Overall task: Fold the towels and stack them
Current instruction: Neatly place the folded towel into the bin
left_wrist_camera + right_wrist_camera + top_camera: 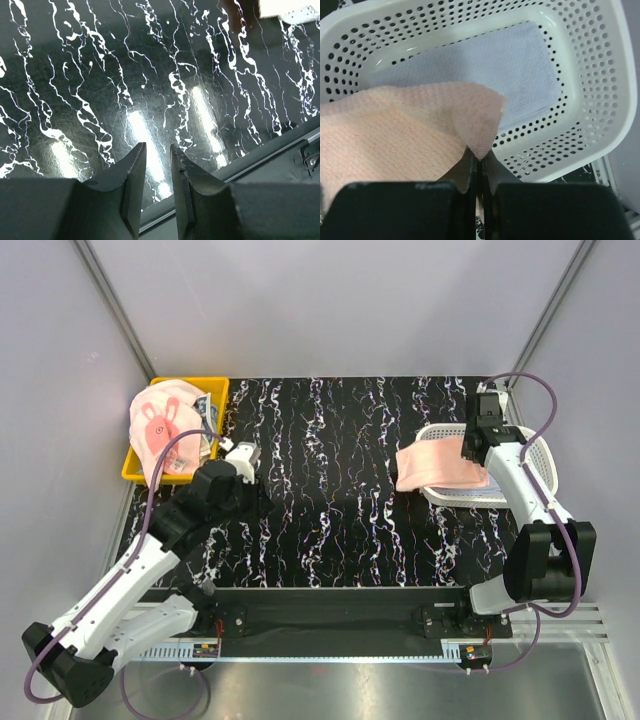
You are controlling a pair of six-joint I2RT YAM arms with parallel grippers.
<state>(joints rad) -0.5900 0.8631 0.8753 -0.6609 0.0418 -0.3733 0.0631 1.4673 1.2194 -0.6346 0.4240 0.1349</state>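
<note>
Two claws: we see the left claw [157,150] and the right claw [479,160], well apart across the tabletop [340,440].
Right claw state: clamped tight on one corner of the plain pink towel [395,130]. We see the fingers pressed together with the cloth pinched at the tips.
Plain pink towel: spreads from the right claw toward the middle of the tabletop. It drapes over the rim of the white mesh basket [600,75], partly inside and partly hanging outside.
Pale blue-white towel [485,60]: lies folded flat on the basket floor, just beyond and below the right claw's tips. We see one end hidden under the pink cloth.
Left claw state: jaws parted by a narrow gap with nothing between them. We see only bare tabletop under it.
Yellow bin [138,472]: near the left claw, on its outer side, not touching it.
Rabbit-print towel [160,420]: heaped unfolded on top in the bin, apart from the left claw.
Patterned cloth [206,412]: pokes out on the bin side nearer the left claw. The print is too small for us to read.
</note>
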